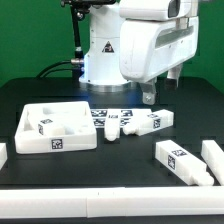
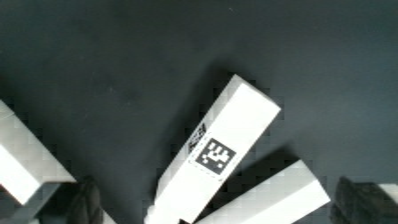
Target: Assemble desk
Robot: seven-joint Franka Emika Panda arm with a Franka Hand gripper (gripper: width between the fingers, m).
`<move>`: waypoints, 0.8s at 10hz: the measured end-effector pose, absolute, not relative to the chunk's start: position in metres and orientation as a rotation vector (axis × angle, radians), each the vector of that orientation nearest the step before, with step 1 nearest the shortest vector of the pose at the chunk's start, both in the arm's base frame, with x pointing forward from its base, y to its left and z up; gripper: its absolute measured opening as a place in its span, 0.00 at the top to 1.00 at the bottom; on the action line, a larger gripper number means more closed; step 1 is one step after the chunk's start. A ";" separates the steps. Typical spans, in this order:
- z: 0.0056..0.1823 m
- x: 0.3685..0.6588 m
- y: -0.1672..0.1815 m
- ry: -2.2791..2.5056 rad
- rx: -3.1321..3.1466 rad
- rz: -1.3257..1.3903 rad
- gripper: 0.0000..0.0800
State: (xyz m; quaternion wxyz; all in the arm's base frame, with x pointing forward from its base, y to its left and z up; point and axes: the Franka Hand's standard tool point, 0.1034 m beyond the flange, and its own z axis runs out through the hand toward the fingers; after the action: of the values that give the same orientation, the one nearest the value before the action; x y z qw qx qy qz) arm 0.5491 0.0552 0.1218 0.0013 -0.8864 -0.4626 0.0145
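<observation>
The white rimmed desk panel (image 1: pixel 55 130) lies on the black table at the exterior view's left. Short white tagged legs lie loose: one (image 1: pixel 148 122) under my gripper, one (image 1: pixel 112 125) beside it, and one (image 1: pixel 183 163) nearer the front. My gripper (image 1: pixel 160 92) hangs open and empty a little above the leg at the middle. In the wrist view that tagged leg (image 2: pixel 222 150) lies slanted on the table, its near end between my dark fingertips (image 2: pixel 80 205). My gripper (image 2: pixel 222 212) does not touch it. A second white bar (image 2: pixel 294 190) lies beside it.
The marker board (image 1: pixel 100 113) lies flat behind the legs. A white bar (image 1: pixel 213 158) lies at the exterior view's right edge. A long white rail (image 1: pixel 110 200) runs along the table's front. The robot's white base (image 1: pixel 105 50) stands at the back. Another white piece (image 2: pixel 27 160) shows in the wrist view.
</observation>
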 end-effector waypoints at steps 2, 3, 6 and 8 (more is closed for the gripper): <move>0.122 0.549 0.055 -1.452 -2.782 0.046 0.19; 0.122 0.549 0.055 -1.452 -2.782 0.046 0.19; 0.099 0.551 0.051 -1.335 -2.836 0.037 0.19; 0.071 0.554 0.052 -1.236 -2.868 0.035 0.19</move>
State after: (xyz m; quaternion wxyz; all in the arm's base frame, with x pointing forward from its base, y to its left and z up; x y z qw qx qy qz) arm 0.5542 0.0521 0.0715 0.0092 -0.9183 -0.3956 0.0112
